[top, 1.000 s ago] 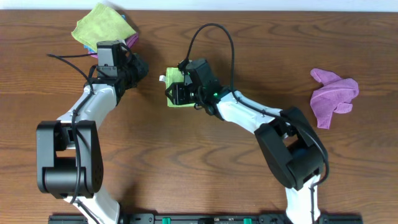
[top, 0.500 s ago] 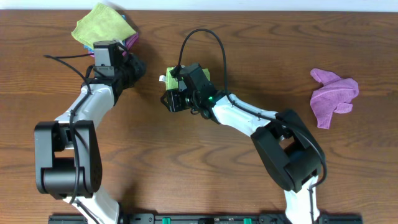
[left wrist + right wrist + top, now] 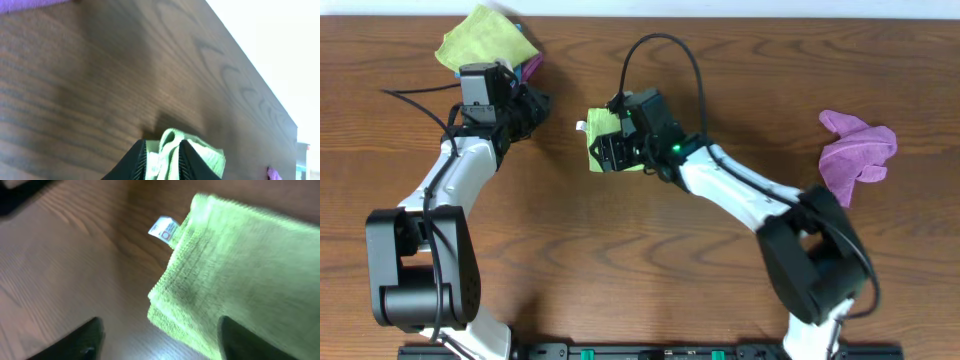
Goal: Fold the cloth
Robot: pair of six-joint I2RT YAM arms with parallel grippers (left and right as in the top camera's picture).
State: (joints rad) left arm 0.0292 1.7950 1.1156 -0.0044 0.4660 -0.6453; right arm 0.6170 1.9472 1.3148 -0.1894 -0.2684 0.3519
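The green cloth (image 3: pixel 604 130) lies folded into a small thick pad at the table's middle, with a white tag (image 3: pixel 580 126) at its left edge. My right gripper (image 3: pixel 608 153) hovers over its near-left corner. In the right wrist view its fingers (image 3: pixel 157 340) are wide open, one on each side of the pad's corner (image 3: pixel 235 265), holding nothing. My left gripper (image 3: pixel 528 104) is well left of the pad and apart from it. Its jaws (image 3: pixel 162 160) are nearly together and empty, and the pad (image 3: pixel 205 157) shows beyond them.
A pile of cloths (image 3: pixel 480 38), yellow-green on top of pink and blue, sits at the back left just behind my left wrist. A crumpled purple cloth (image 3: pixel 858 155) lies at the right. The table's far edge (image 3: pixel 740 17) is close behind.
My left gripper has drawn back to the left, away from the green pad. My right gripper shifted slightly left, then back right over the pad. The pad has not moved.
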